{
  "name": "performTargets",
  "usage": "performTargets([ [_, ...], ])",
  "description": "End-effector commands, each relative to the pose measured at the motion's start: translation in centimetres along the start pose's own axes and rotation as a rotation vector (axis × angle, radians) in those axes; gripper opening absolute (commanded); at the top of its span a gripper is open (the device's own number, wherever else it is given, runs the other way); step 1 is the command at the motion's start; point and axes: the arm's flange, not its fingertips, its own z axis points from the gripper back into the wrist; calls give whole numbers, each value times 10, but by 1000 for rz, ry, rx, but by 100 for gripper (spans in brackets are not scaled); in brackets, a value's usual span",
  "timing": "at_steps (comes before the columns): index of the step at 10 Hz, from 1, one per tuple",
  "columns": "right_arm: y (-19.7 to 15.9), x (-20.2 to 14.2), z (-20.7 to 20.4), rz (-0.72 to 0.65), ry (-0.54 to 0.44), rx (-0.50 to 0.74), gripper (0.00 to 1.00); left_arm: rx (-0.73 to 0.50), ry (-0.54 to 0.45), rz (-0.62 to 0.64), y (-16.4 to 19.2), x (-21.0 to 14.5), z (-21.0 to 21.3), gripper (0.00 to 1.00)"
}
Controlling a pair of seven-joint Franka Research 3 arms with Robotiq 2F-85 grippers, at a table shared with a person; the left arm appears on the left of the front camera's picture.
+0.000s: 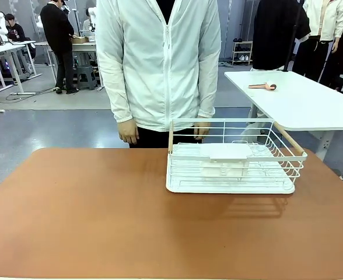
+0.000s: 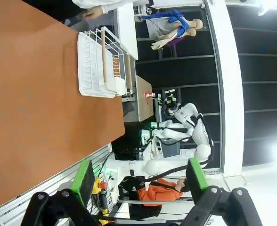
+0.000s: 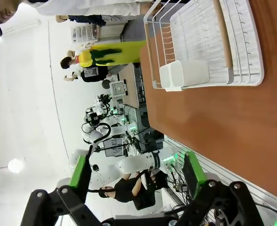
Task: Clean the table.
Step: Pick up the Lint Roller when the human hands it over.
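The left gripper [image 2: 141, 181] stands open, its green pads wide apart with nothing between them. The right gripper [image 3: 136, 173] is open too and grips nothing. Neither touches the table [image 1: 90, 210], whose reddish-brown top spreads across the near and middle scene.

On the table, right of the middle and toward the far side, sits a white wire rack [image 1: 230, 188]. It has two wooden handles [image 1: 170, 141], and a white box [image 1: 225, 153] sits inside it at its middle.

Just past the far edge stands a person [image 1: 160, 64] in a white zipped jacket, with both hands [image 1: 128, 133] hanging close to the table's edge. One hand is near the rack's far left corner.

No print on the rack or jacket can be read. In the left wrist view, a small red tag [image 2: 149, 94] on a pale board beyond the rack is too small to read.

The front view also takes in a white table [image 1: 300, 105] far right, with a small brown object [image 1: 263, 86] on it.
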Motion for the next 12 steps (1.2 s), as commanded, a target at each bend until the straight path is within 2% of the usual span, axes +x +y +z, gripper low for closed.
performTargets([
  [1,9,-1,0,3,-12,-2,100,-4,-15,4,2,-4,6,100],
  [12,9,-1,0,3,-12,-2,100,-4,-15,4,2,-4,6,100],
])
